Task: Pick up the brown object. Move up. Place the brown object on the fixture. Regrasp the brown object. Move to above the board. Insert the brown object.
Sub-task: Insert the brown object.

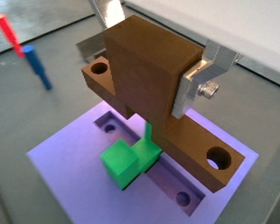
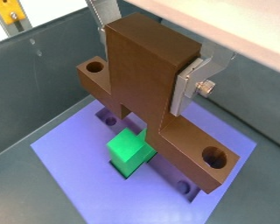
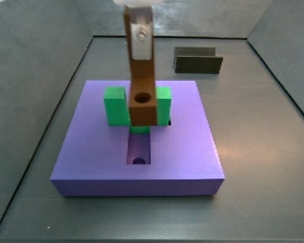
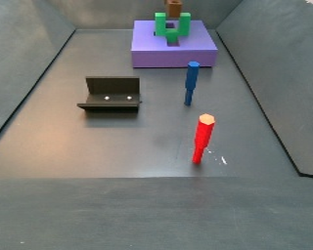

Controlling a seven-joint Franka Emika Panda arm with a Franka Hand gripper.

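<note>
Silver-fingered hand (image 1: 154, 66) is clamped on the raised middle of the brown bar (image 1: 149, 96), held over the purple board (image 3: 140, 142) at the green block (image 3: 117, 106). Fixture (image 3: 198, 61) stands empty, well apart. Judged step: insertion. Next move calls for straight lowering into the slot (image 3: 140, 152), alignment kept.

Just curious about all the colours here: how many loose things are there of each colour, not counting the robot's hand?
Brown: 1, brown object, held in the hand above the board
Purple: 1, board
Green: 1, U-shaped block
Blue: 1, peg
Red: 1, peg
Dark: 1, fixture
Total: 6
</note>
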